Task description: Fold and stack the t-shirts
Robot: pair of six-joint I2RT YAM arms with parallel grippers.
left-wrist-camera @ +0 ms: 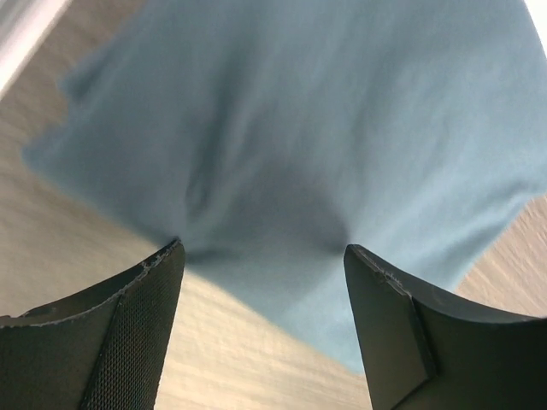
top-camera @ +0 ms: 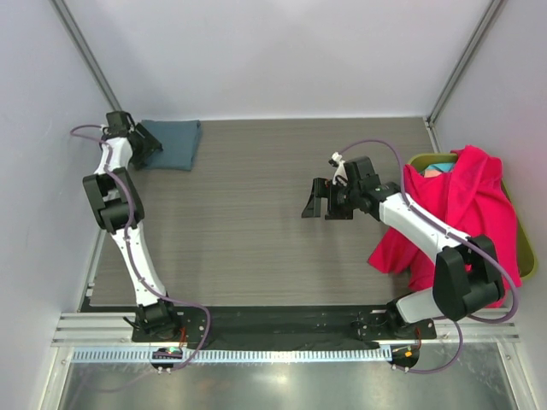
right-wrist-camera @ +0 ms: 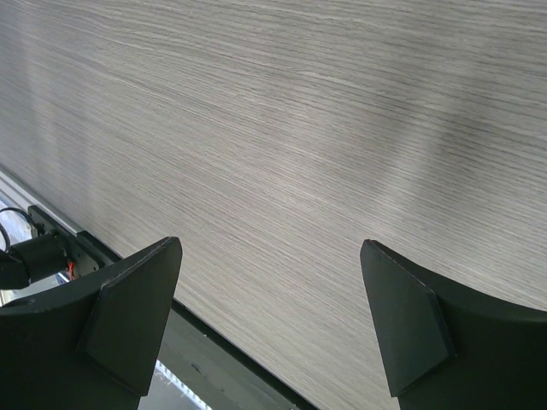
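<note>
1. Top view: the left gripper [top-camera: 147,145] reaches to the far left corner of the table [top-camera: 248,248]. It sits at the left edge of the slate grey-blue t-shirt [top-camera: 177,143], which lies there as a compact folded rectangle. The right gripper [top-camera: 312,203] hovers over bare table near the middle, jaws wide and empty. To its right, the pink-red t-shirt [top-camera: 466,213] hangs unfolded over the rim of the olive-green bin [top-camera: 523,256] and spills onto the table. A little teal cloth [top-camera: 432,167] shows inside the bin.

2. Left wrist view: the left gripper [left-wrist-camera: 265,256] stands wide apart. Its tips rest at the near edge of the slate grey-blue t-shirt [left-wrist-camera: 299,128], where the cloth puckers slightly. Nothing is pinched between them.

3. Right wrist view: the right gripper [right-wrist-camera: 269,256] is spread wide with only the wood-grain table [right-wrist-camera: 299,128] beneath it.

4. Judgement: the first shirt looks folded and placed, and the left arm appears to be letting go or tidying it. The next move probably calls for fetching the pink-red t-shirt, dragging it onto open table and spreading it flat.
</note>
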